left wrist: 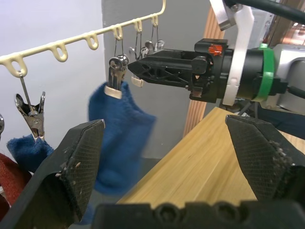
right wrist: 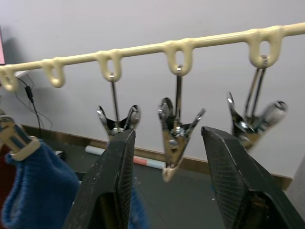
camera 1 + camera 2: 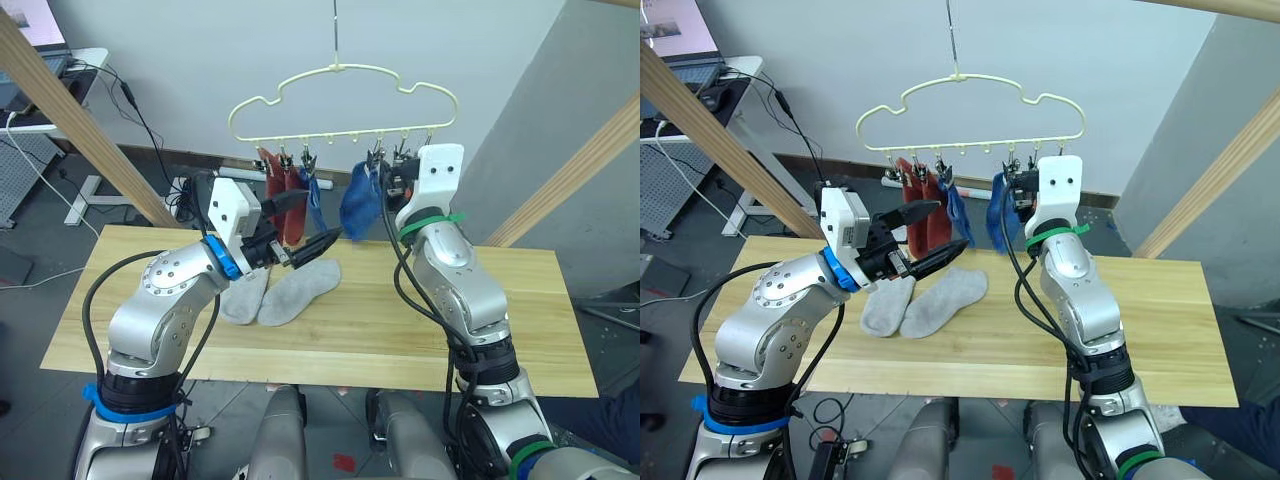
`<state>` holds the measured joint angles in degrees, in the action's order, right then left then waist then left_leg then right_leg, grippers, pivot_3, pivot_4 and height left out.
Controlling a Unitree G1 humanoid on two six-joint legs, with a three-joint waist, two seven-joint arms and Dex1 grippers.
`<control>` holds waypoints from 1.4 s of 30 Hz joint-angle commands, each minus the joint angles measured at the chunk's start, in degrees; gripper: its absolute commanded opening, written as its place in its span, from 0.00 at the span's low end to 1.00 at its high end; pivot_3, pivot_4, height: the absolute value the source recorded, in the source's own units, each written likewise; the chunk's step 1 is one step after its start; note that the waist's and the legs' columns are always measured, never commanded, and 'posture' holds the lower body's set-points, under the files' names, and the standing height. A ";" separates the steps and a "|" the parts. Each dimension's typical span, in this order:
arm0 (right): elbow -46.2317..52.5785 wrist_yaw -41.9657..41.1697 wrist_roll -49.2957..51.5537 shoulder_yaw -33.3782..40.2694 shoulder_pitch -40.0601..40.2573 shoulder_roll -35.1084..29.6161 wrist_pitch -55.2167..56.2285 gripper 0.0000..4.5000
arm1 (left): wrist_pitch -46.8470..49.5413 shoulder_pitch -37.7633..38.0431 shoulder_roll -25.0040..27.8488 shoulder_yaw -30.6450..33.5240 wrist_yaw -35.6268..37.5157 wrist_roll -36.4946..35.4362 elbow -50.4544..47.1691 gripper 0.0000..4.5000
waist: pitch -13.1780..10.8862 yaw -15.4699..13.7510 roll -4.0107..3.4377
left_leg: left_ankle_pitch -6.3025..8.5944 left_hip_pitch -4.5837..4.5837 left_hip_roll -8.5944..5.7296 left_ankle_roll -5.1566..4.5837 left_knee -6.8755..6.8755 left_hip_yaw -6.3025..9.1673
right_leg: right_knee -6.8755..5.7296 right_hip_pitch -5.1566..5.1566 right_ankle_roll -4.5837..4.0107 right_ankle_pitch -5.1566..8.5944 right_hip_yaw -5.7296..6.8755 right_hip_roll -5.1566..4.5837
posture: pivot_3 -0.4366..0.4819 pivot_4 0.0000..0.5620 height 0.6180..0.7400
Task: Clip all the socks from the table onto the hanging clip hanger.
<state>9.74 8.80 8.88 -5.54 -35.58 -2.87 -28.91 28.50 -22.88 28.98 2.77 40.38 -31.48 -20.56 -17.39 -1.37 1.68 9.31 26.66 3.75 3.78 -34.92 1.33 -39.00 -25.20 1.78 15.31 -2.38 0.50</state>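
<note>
Your left tool (image 3: 318, 238) is spread wide and holds nothing, above two grey socks (image 3: 285, 292) lying near the surface's (image 3: 400, 330) back edge. Two red socks (image 3: 283, 200) and two blue socks (image 3: 358, 200) hang on the clip hanger (image 3: 340, 105). Your right tool (image 2: 167, 181) is spread around an empty clip (image 2: 175, 138).

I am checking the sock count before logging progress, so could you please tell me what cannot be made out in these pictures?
- Two rust red socks: in the left eye view the left gripper covers part of their middle.
- Second blue sock: left wrist view, cut off by a finger pad.
- Right-hand metal clip: blurred in the right wrist view.
</note>
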 commanded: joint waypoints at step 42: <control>-5.04 -3.37 -3.81 3.83 -5.88 5.74 5.83 0.00 | 0.18 0.16 -0.96 0.79 -1.44 -4.11 -4.68 1.00 | 0.00 -0.07 -0.01 | -0.01 -0.01 0.00 0.01 -0.02 0.01 | -0.05 0.02 -0.29 -0.17 0.03 -0.01 | 0.66 0.52 1.00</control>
<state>3.14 5.51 5.61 -2.03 -40.12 2.56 -24.30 29.59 -22.47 27.89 2.78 38.89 -35.05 -22.48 -17.38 -1.44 1.68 9.30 26.65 3.75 3.79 -34.94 1.35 -39.05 -25.18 1.49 15.14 -2.35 0.49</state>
